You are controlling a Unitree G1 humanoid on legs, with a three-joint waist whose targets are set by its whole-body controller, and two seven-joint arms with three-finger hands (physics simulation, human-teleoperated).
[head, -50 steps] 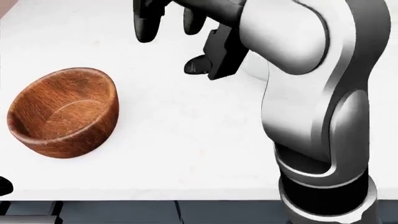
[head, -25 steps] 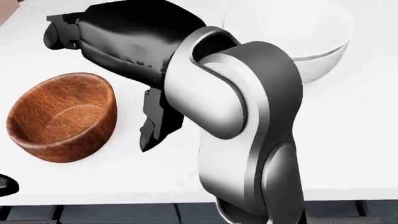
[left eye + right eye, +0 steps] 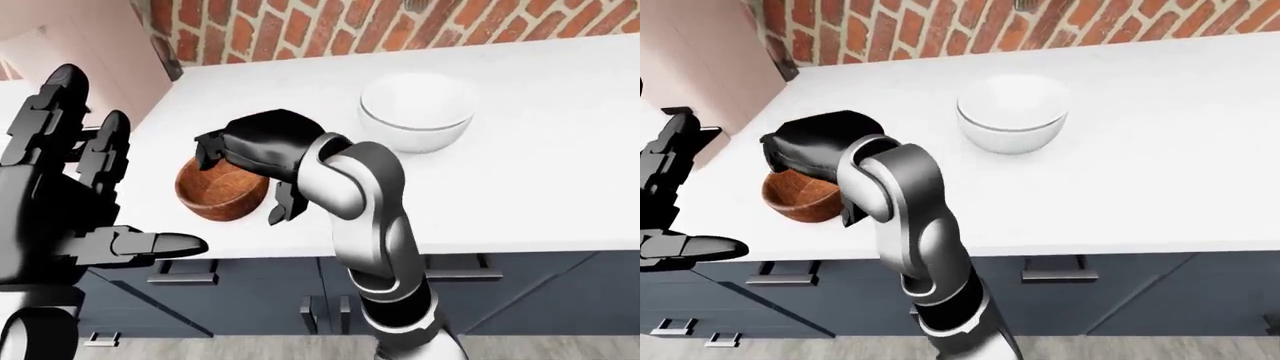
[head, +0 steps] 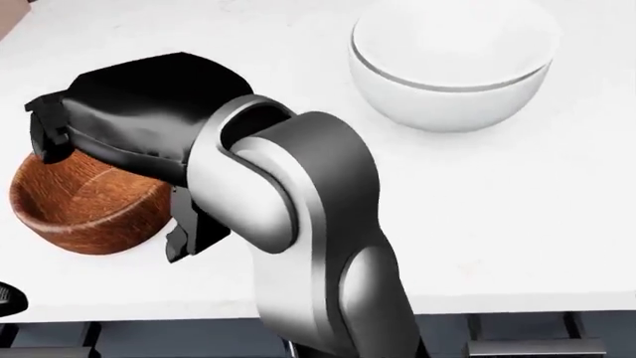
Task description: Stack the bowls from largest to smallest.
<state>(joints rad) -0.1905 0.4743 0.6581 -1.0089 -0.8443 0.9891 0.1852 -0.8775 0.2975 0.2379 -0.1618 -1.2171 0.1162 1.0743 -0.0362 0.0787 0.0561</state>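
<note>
A brown wooden bowl (image 4: pixel 84 209) sits at the left of the white counter (image 4: pixel 517 224). A larger white bowl (image 4: pixel 452 67) stands upright at the upper right, apart from it. My right arm crosses from the bottom, and its black hand (image 4: pixel 111 183) lies over the wooden bowl's top and right rim. Its fingers (image 4: pixel 45 138) hang at the far rim and its thumb (image 4: pixel 189 235) is beside the outer wall. Whether they grip the bowl is hidden. My left hand (image 3: pixel 120 180) is raised at the left of the left-eye view, open and empty.
A brick wall (image 3: pixel 400 22) runs along the top of the counter. A pink panel (image 3: pixel 90 45) stands at its left end. Dark drawer fronts (image 3: pixel 520 300) lie below the counter's near edge.
My right hand has swung left and down from above the counter's middle onto the wooden bowl. The white bowl, hidden by the arm a second ago, now shows fully. The bowls have not moved.
</note>
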